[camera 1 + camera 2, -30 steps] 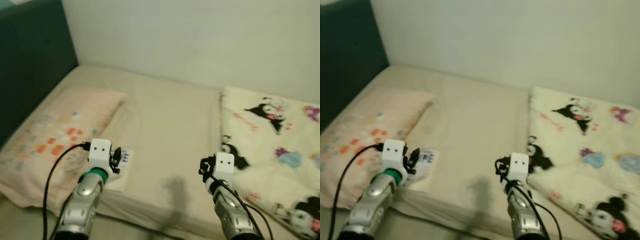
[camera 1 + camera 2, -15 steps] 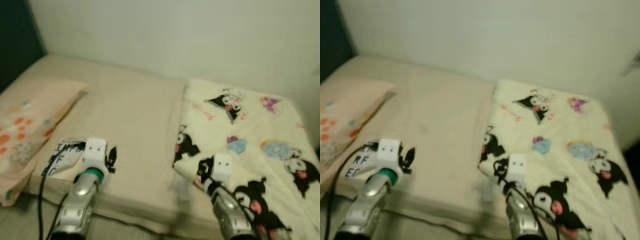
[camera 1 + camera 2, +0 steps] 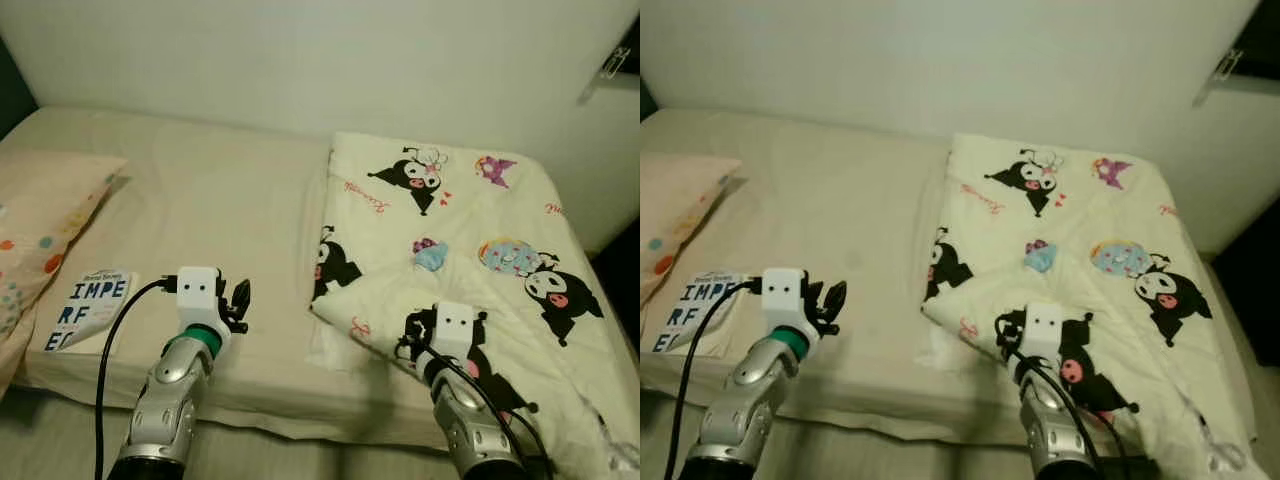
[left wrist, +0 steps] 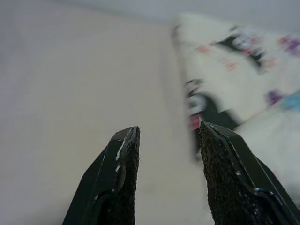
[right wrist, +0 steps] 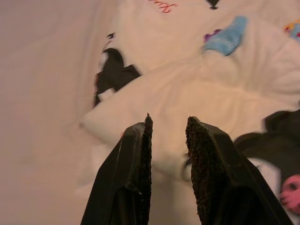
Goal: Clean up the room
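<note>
The right gripper (image 5: 168,125) is hovering over the near folded edge of the cartoon-print blanket (image 3: 470,230), its two black fingers (image 5: 138,154) standing a narrow gap apart with nothing between them. Just beyond those fingers the blanket's folded corner is lying doubled over on itself, and the rest of the blanket is spreading away from the gripper across that side of the bed (image 3: 220,200), rumpled rather than smoothed. The left gripper (image 4: 168,129) is hanging above the bare beige sheet near the bed's front edge, fingers parted wider and gripping nothing, with the blanket's edge sitting off toward the right gripper's side. Out past the left gripper's other side, a printed booklet (image 3: 88,310) is resting on the sheet, beside a pillow (image 3: 40,215) with coloured dots.
</note>
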You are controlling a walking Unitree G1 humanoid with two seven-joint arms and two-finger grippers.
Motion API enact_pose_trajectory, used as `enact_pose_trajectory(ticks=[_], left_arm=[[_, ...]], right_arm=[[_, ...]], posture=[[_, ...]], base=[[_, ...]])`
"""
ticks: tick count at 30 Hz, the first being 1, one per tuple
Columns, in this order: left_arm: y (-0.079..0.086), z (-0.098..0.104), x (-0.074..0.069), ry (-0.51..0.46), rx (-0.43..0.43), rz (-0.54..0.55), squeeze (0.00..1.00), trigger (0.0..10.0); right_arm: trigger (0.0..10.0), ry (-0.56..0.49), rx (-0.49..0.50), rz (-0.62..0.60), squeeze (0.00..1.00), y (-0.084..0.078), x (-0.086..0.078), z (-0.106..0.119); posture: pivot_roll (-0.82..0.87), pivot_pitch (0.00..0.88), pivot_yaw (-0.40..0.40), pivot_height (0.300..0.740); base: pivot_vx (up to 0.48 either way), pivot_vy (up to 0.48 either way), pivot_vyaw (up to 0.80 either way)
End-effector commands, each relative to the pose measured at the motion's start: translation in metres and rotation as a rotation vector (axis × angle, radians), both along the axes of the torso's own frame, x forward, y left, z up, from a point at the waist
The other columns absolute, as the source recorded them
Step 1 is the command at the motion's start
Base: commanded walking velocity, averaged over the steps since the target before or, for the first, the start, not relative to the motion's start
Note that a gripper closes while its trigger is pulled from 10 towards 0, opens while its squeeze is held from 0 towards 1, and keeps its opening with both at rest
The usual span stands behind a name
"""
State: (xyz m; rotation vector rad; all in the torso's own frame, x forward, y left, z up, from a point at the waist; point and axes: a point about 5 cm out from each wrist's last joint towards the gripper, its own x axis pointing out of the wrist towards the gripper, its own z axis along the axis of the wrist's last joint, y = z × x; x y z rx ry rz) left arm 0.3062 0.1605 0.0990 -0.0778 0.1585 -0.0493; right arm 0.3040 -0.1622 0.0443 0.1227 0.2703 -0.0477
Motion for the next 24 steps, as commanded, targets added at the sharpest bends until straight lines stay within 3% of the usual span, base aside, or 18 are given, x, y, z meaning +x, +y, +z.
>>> enact_pose_trajectory(ticks=[1,8,20,24], left_arm=[[0.0071,-0.0069,-0.0023,0.028,0.038,0.034,0.00,10.0],[0.0083,-0.0130,-0.0033,0.058,0.126,0.014,0.00,10.0],[0.0023,-0.0134,-0.0022,0.058,0.148,-0.025,0.00,10.0],[0.0048,-0.0146,-0.0015,0.067,0.113,0.016,0.00,10.0]], right_arm=[[10.0,0.025,0.018,0.010,0.00,0.0051,-0.0031,-0.0057],[10.0,0.028,0.026,0.011,0.00,0.0055,-0.0029,-0.0064],[10.0,0.029,0.033,0.004,0.00,0.0051,-0.0029,-0.0065],[10.0,0.029,0.032,0.003,0.00,0.0051,-0.0029,-0.0067]], posture=[[0.07,0.021,-0.003,0.740],[0.07,0.020,-0.002,0.740],[0.07,0.021,0.000,0.740],[0.07,0.021,0.000,0.740]], base=[[0.000,0.000,0.00],[0.000,0.000,0.00],[0.000,0.000,0.00],[0.000,0.000,0.00]])
